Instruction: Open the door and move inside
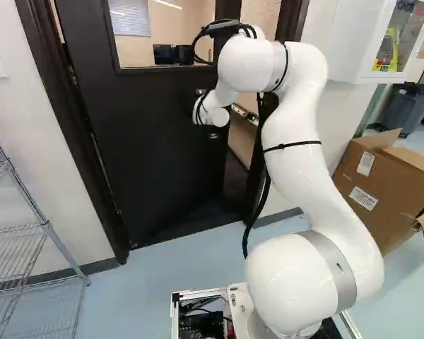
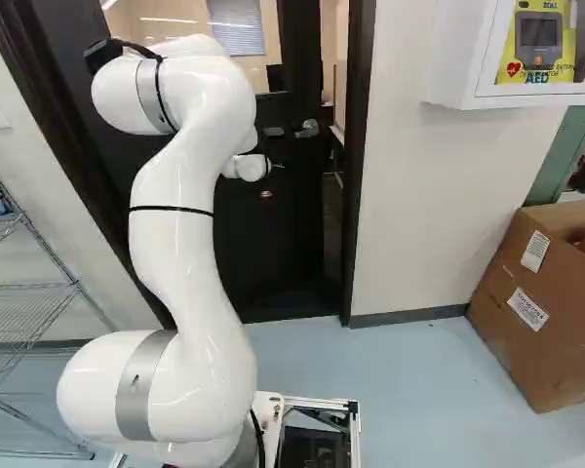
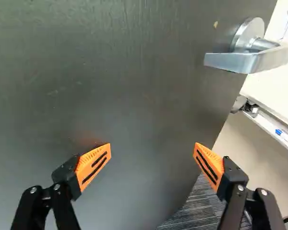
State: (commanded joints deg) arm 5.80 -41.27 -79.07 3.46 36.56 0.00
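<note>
Black door [image 1: 148, 148], the task's item, stands ajar directly ahead of the claw [image 2: 276, 166]; an opening shows between its free edge and the dark frame [image 2: 361, 185], to the claw's right. The claw's two fingers stand wide apart, with orange pads [image 3: 94, 166] facing each other and nothing held between them. Contact between the fingertips and the door cannot be confirmed. A silver lever handle [image 3: 252, 60] is fitted near the free edge, above and to the right of the claw, apart from both fingers. Past that edge, beyond the claw, are a whiteboard tray [image 3: 278, 132] and, lower down, striped carpet [image 3: 194, 208]. The white arm [image 1: 293, 166] reaches forward to the claw from behind.

Well to the claw's right, a white defibrillator cabinet [image 2: 468, 63] is mounted on the wall, with an open cardboard box [image 2: 536, 312] below claw level. To its left stands a wire shelf [image 1: 46, 229].
</note>
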